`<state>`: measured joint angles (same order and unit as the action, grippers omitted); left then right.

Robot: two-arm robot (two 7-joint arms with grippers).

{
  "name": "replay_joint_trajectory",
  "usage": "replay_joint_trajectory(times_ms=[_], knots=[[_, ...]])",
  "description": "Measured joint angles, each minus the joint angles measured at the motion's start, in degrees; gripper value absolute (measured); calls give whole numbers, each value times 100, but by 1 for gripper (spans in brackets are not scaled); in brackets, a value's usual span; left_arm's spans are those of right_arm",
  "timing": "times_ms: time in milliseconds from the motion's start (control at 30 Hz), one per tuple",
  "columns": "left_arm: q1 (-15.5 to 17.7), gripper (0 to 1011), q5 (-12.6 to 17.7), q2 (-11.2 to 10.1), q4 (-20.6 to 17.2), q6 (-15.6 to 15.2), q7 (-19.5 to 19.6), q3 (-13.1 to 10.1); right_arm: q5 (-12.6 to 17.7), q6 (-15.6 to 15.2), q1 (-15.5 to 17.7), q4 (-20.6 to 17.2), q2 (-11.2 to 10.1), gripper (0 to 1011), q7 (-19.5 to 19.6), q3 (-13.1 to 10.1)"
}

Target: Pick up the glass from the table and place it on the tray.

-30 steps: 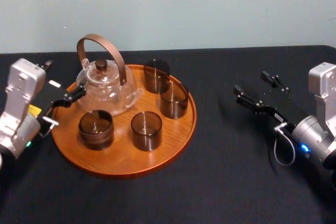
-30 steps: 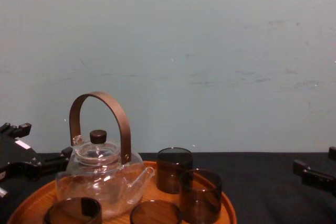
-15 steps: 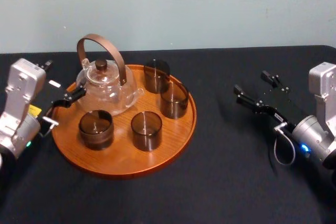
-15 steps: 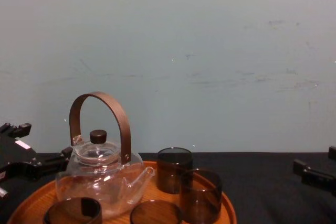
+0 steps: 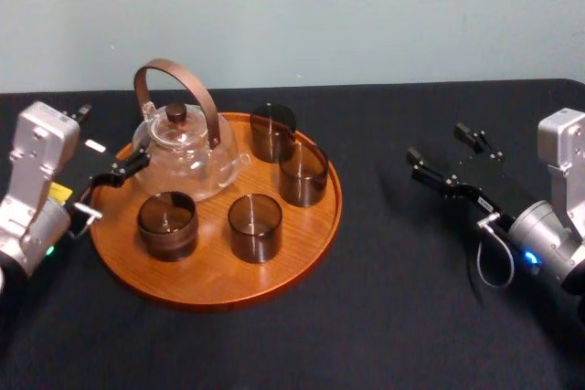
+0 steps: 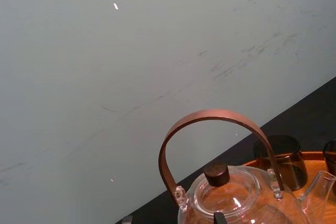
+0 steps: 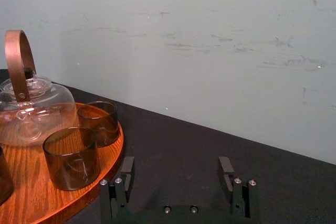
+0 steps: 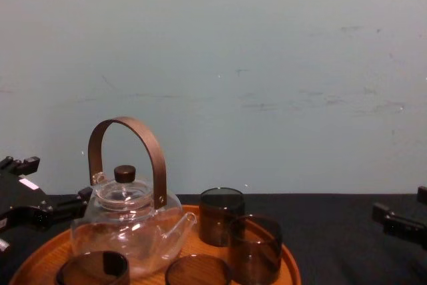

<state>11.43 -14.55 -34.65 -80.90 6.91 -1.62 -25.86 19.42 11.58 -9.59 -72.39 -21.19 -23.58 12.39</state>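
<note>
change | right gripper point(image 5: 437, 142) | shifted only very slightly

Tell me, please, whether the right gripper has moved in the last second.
No. In the head view the right gripper keeps the same gap to the tray rim, jaws open.

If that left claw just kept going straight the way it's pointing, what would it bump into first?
Most likely the glass teapot: the open left gripper sits at the tray's left rim, aimed at the pot's body, which lies dead ahead in its wrist view. Exact height is unclear.
</note>
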Motion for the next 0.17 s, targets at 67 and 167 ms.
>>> replay_joint_trajectory(times_ms=[67, 167], knots=[[0, 1001, 0, 0, 0, 0, 0, 0, 0, 0, 0, 0, 0, 1002, 0, 0], [0, 1001, 0, 0, 0, 0, 0, 0, 0, 0, 0, 0, 0, 1002, 0, 0]])
